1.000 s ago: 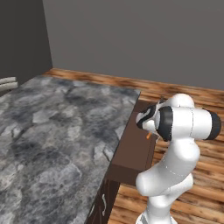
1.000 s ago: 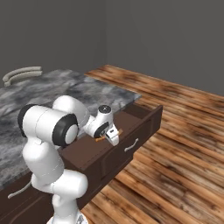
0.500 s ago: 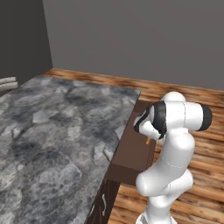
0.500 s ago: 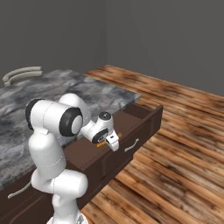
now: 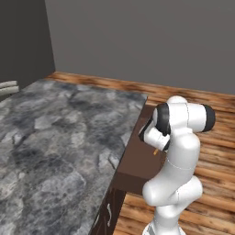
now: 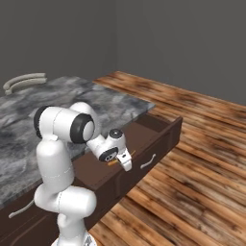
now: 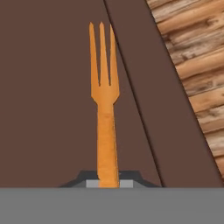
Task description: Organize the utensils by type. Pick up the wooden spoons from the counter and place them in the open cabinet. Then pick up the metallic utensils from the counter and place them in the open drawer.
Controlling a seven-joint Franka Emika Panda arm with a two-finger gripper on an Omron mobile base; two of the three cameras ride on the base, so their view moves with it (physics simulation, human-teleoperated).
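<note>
A thin orange fork with three tines (image 7: 105,105) is held tight in the closed jaws (image 7: 108,183). It is held above the plain brown inside of the open dark brown wooden drawer (image 6: 158,126), beside the grey stone surface (image 5: 50,137).

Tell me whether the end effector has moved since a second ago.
Yes. The end effector has dropped lower, down over the open drawer, holding the fork.

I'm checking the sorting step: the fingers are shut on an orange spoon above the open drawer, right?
Not a spoon. The hand view shows an orange fork with three tines, its handle between the shut fingers, over the brown inside of the open drawer. The rest holds.
</note>
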